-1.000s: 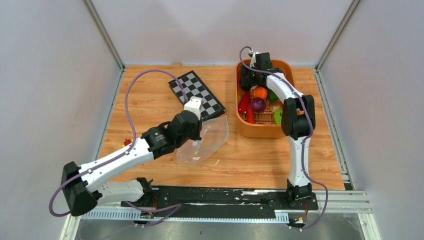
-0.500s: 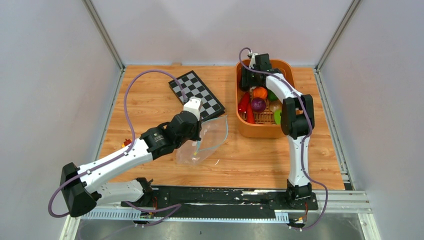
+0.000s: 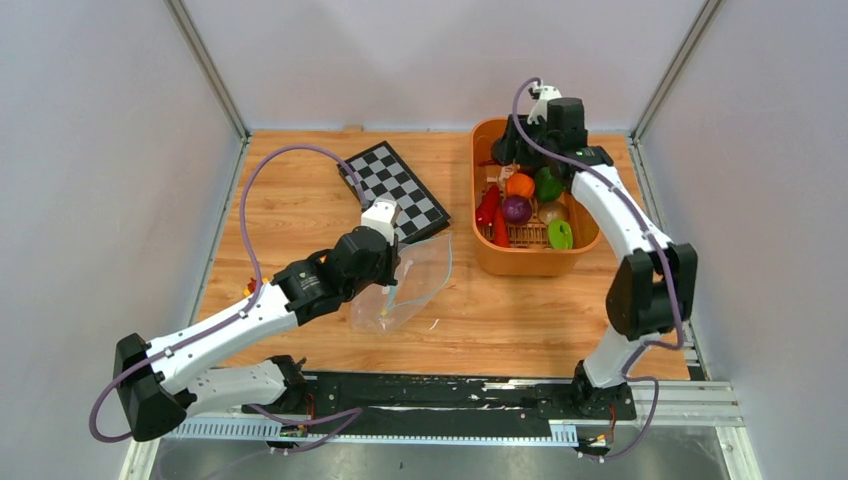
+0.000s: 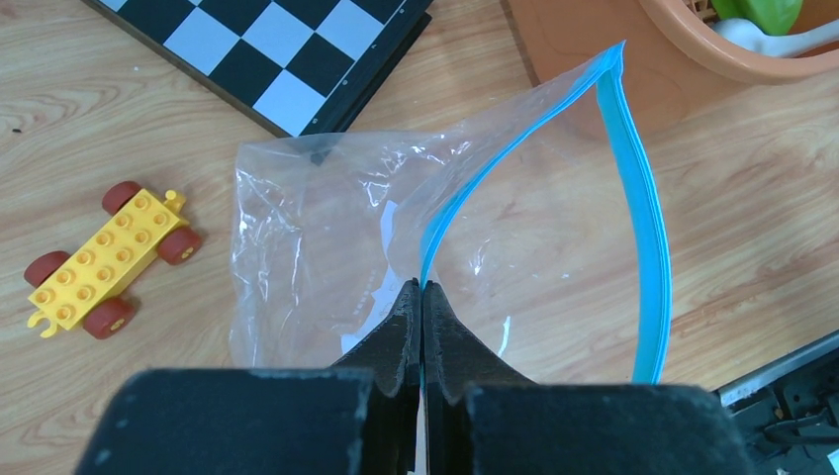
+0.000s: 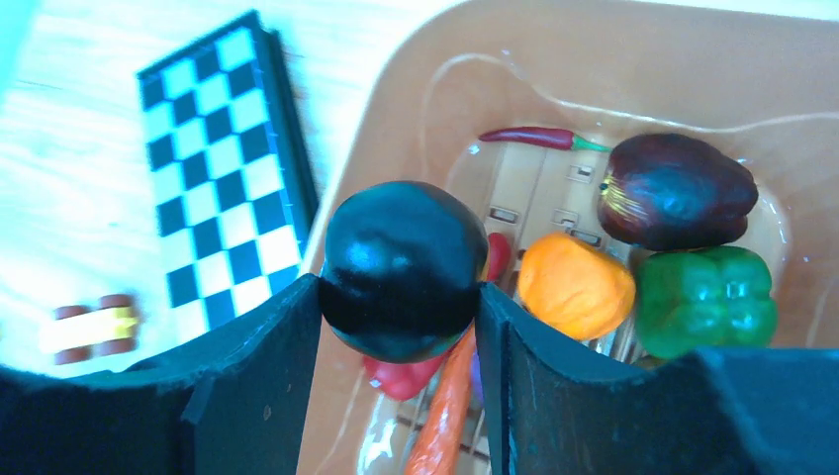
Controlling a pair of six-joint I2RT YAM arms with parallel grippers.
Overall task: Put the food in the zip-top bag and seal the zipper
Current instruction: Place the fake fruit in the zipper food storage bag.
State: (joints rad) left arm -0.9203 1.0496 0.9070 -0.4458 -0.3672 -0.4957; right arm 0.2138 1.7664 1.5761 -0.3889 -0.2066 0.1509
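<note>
Checkerboard (image 3: 395, 190), orange basket (image 3: 520, 266), yellow toy car (image 4: 104, 263).

1. The zip-top bag (image 4: 326, 228) is clear and crinkly. It hangs over the worktop (image 4: 742, 198) near the orange basket (image 3: 520, 262), with its mouth gaping.
2. The zipper (image 4: 648, 247) is a light-blue strip and is unsealed. My left hand (image 4: 422, 297) pinches one lip, and the other lip bows out wide.
3. A glossy dark round fruit (image 5: 401, 267) sits clamped in my right hand (image 5: 399, 289), raised over the basket.
4. More food lies in the basket:
   - an orange fruit (image 5: 576, 285) just beside a green pepper (image 5: 704, 300)
   - a maroon pepper (image 5: 676, 191) touching the green one
   - a thin red chilli (image 5: 539, 137) by the far wall
   - a purple onion (image 3: 516, 209)
</note>
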